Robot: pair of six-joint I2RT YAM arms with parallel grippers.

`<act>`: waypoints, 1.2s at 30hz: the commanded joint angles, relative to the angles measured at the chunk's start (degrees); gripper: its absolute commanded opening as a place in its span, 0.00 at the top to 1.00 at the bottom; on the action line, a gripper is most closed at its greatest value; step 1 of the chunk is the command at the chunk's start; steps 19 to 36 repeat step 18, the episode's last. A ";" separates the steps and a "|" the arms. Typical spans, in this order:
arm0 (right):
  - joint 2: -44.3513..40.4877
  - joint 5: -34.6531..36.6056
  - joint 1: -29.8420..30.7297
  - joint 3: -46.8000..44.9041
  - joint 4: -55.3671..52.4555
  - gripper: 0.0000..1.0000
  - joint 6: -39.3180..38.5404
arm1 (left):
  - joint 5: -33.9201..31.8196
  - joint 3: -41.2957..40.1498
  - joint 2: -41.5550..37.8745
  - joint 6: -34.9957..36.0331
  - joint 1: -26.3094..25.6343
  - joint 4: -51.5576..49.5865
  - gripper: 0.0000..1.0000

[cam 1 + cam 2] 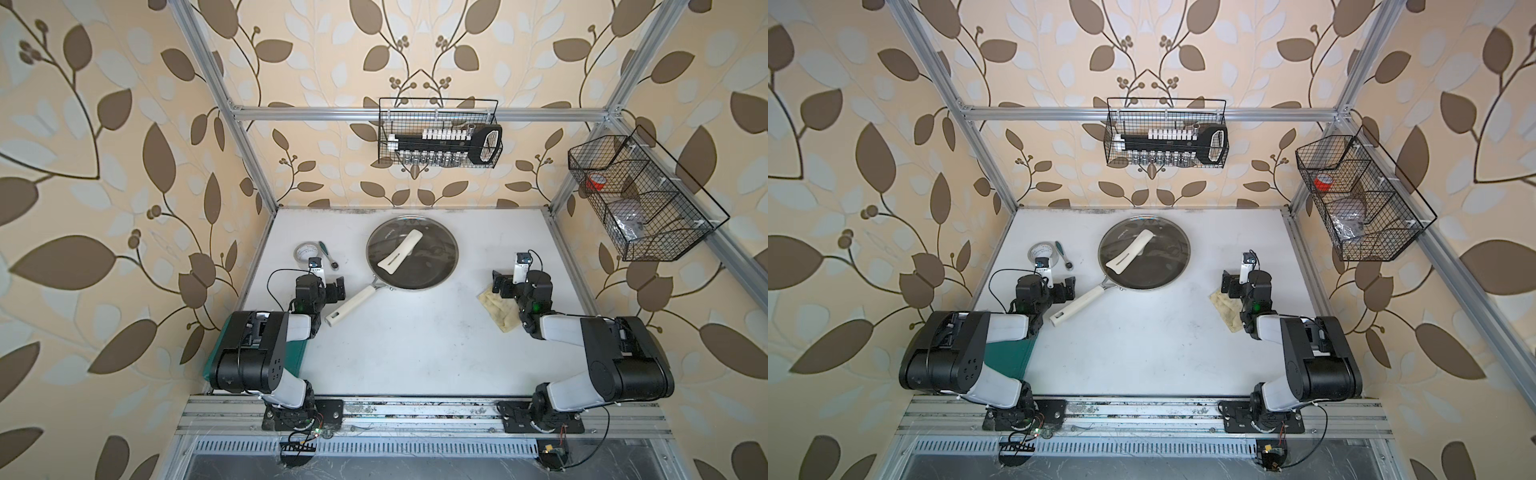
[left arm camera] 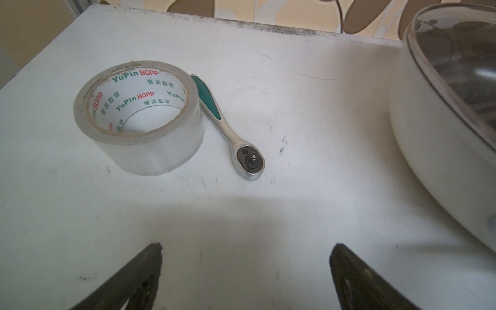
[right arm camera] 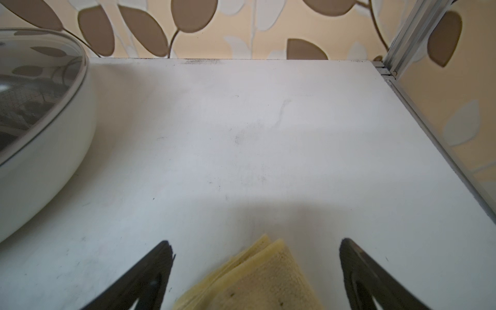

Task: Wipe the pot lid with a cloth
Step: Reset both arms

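The pot lid (image 1: 412, 252) sits on the frying pan (image 1: 353, 303); the cloth (image 1: 500, 311) lies on the table (image 1: 415, 353) to the lid's right, toward the front edge, with the right gripper (image 3: 256, 245) poised over its lid-side corner, jaws wide and empty. The left gripper (image 2: 247, 245), left of the lid, is equally wide and empty. The right gripper should descend squarely and pinch all folded layers, leaving a broad pad for wiping.
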 commanded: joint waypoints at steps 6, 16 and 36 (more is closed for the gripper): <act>0.33 -0.81 -0.19 -0.39 1.62 0.04 -0.42 | -0.67 0.36 -1.09 1.17 -0.27 1.04 0.01; 0.42 -0.77 -0.19 -0.30 1.66 0.04 -0.41 | -0.70 0.60 -0.76 1.08 -0.21 0.77 0.01; 0.37 -0.80 -0.19 -0.32 1.62 0.04 -0.42 | -0.69 0.37 -1.04 1.12 -0.30 0.99 0.01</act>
